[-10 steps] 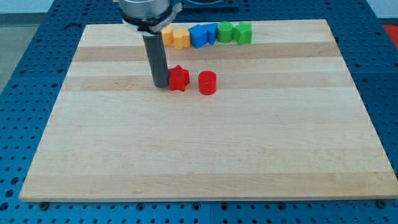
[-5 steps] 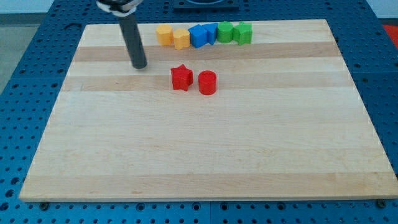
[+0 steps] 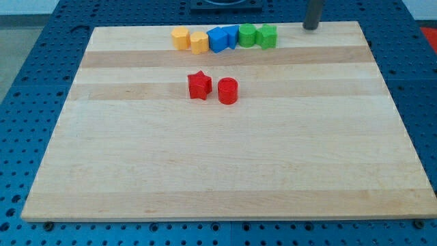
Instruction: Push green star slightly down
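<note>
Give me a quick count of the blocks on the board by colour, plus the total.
Yellow: 2, one and the other
Blue: 2, one and the other
Green: 2, one and the other
Red: 2, the star and the cylinder
Total: 8 blocks

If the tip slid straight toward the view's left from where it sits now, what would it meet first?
Probably the rightmost green block: my tip sits at the view's top right, roughly level with that row, though depth is unclear.
</note>
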You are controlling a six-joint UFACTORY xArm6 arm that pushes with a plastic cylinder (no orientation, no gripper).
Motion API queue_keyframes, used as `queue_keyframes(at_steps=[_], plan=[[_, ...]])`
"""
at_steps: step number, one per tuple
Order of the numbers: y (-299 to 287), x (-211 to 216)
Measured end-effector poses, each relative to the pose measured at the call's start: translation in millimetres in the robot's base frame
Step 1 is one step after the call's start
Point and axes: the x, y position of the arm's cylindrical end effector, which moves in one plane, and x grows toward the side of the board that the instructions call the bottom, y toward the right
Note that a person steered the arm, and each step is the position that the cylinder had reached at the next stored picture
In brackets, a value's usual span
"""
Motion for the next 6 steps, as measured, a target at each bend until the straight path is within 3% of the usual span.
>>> queue_keyframes(at_steps=[1,2,4,6], plan=[[-30,1],[-79,38],[-90,116],[-97,58]])
